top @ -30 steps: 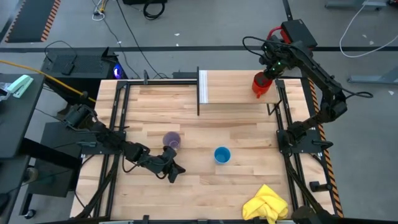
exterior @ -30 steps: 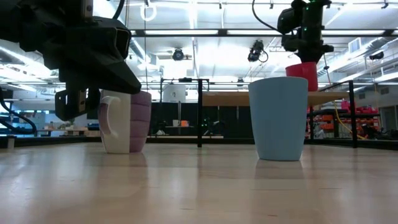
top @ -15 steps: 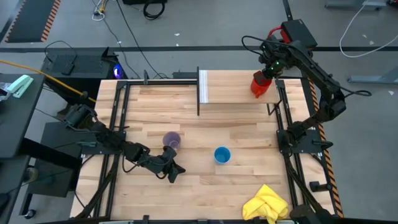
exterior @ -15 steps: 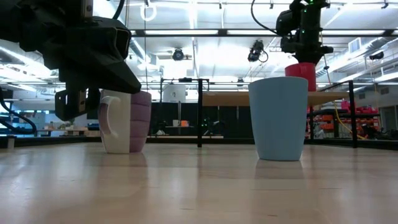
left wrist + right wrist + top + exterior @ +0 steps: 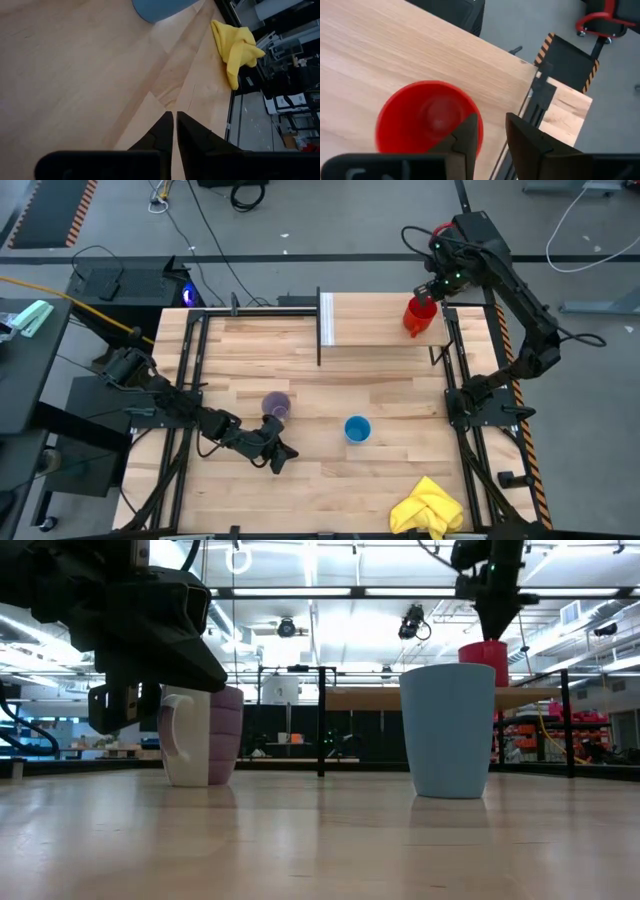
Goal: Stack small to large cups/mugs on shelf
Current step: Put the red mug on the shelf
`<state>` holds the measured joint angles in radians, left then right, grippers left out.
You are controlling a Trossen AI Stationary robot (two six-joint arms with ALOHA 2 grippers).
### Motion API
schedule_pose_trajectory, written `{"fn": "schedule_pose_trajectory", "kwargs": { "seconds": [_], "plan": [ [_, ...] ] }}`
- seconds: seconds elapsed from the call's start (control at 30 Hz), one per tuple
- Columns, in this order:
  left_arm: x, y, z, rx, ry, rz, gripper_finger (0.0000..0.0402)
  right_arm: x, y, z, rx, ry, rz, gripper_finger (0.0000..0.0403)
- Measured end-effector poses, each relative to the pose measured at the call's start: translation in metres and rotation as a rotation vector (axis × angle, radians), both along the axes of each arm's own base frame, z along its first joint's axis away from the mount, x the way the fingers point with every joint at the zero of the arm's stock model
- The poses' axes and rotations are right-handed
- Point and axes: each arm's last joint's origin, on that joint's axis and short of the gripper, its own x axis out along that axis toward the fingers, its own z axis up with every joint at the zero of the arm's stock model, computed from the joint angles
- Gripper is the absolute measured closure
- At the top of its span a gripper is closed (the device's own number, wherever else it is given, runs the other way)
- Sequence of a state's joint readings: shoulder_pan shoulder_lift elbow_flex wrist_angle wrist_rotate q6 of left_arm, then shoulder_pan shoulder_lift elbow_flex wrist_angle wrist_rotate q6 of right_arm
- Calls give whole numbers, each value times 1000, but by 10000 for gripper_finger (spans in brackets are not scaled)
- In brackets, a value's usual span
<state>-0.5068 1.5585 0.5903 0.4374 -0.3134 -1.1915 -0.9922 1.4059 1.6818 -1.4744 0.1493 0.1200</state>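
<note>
While the red mug (image 5: 419, 317) stands upright on the shelf (image 5: 375, 320), at its right end near the black frame, your right gripper (image 5: 432, 293) sits just above the mug's rim. In the right wrist view the mug (image 5: 427, 122) shows its open mouth from above, with your right gripper (image 5: 490, 135) parted a little: one finger lies over the rim, the other outside it over the shelf board (image 5: 385, 55), and neither clamps the wall. From table height the red mug (image 5: 486, 658) peeks out behind the blue cup (image 5: 447, 730), with the gripper (image 5: 492, 625) hanging directly over it.

Out on the table (image 5: 330, 490), the blue cup (image 5: 357, 429) stands upright at about 6 o'clock from the shelf, well apart from it. You'll find the purple mug (image 5: 276, 406) at 9 o'clock from the blue cup, its pale handle (image 5: 178, 747) on the left as seen from the low camera. Your left gripper (image 5: 281, 457) waits low at about 6 o'clock of the purple mug, near it, its fingers (image 5: 162, 131) together with only a thin slit between them.

A yellow cloth (image 5: 431, 508) is bunched at the table's near right corner. No writing or labels can be read on the cups or the shelf.
</note>
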Motion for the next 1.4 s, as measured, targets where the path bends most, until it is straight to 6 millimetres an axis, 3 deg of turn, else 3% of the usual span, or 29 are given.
{"fn": "schedule_pose_trajectory", "kwargs": {
  "seconds": [0.13, 0.3, 0.43, 0.57, 0.8, 1.03, 1.4],
  "plan": [
    [0, 0, 0, 0, 0, 0, 372, 0, 15, 18, 16, -31, -41, 301],
    [0, 0, 0, 4, 0, -2, 366, 13, 50, 38, -38, -118, 69, 338],
    [0, 1, 0, 25, -3, -10, 368, 30, 73, 37, -27, -131, 180, 390],
    [3, 6, 0, 29, -4, 6, 374, 50, 90, 29, -5, -106, 237, 391],
    [6, 12, 0, 26, -1, 22, 372, 81, 89, -5, 27, 57, 281, 397],
    [5, 11, 0, 21, 0, 13, 369, 83, 83, -36, 62, 195, 259, 399],
    [5, 11, 0, 19, -2, 15, 374, 82, 83, -43, 49, 235, 247, 401]
  ]
}}
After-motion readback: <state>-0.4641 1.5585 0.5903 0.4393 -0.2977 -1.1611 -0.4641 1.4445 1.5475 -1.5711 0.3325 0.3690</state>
